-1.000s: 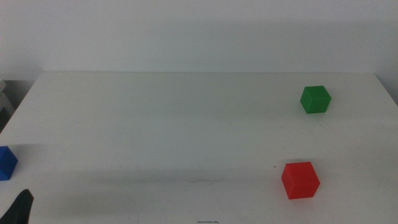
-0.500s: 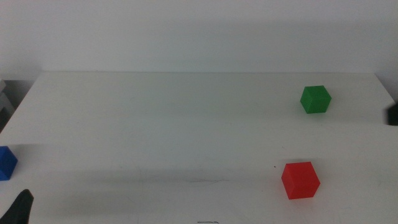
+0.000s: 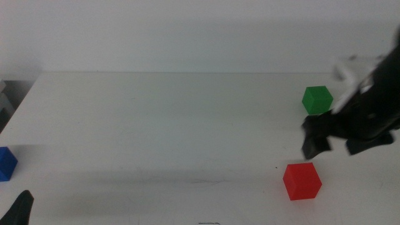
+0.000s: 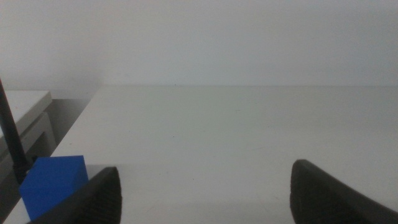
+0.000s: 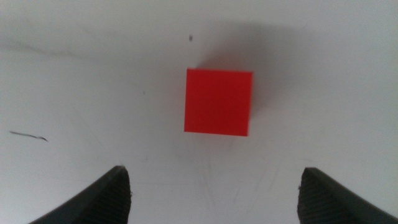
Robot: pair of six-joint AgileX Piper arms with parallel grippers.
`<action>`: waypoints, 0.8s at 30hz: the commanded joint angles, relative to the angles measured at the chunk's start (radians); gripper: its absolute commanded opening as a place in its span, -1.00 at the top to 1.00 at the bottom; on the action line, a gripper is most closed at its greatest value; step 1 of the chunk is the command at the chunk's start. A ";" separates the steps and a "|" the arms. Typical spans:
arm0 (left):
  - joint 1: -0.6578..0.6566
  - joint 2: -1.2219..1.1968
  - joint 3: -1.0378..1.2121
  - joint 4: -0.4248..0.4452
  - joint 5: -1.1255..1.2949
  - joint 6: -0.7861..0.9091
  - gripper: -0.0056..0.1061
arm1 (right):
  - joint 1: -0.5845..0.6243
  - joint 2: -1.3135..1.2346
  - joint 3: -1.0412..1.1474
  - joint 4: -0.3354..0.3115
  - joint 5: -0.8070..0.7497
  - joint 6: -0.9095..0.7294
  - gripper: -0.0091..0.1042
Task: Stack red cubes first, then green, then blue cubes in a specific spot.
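The red cube (image 3: 302,181) sits on the white table at the front right and shows in the right wrist view (image 5: 219,101) ahead of the jaws. My right gripper (image 3: 334,145) hovers, motion-blurred, just behind and above it, open and empty (image 5: 211,199). Beside the arm at the back right stands the green cube (image 3: 317,99). At the table's left edge is the blue cube (image 3: 6,164), also seen close by in the left wrist view (image 4: 53,185). My left gripper (image 3: 22,211) waits at the bottom left corner, open (image 4: 205,199) with nothing between its fingers.
The white tabletop (image 3: 175,125) stretches between the cubes, with a faint dark scratch (image 3: 206,182) near the front. A light wall rises behind the table's far edge. A pale shelf (image 4: 22,109) stands off the table's left side.
My right arm has swung in from the right edge to hover over the table between the green and red cubes. No cube has moved, and the left gripper stays put.
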 commanded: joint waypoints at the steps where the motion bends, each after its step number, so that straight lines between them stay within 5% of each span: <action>1: -0.002 -0.013 -0.003 -0.012 -0.085 -0.008 -0.73 | 0.031 0.022 -0.034 -0.028 -0.022 0.020 -0.60; 24: -0.002 -0.013 -0.003 -0.012 -0.085 -0.008 -0.73 | 0.045 0.283 -0.031 -0.075 -0.151 0.023 -0.45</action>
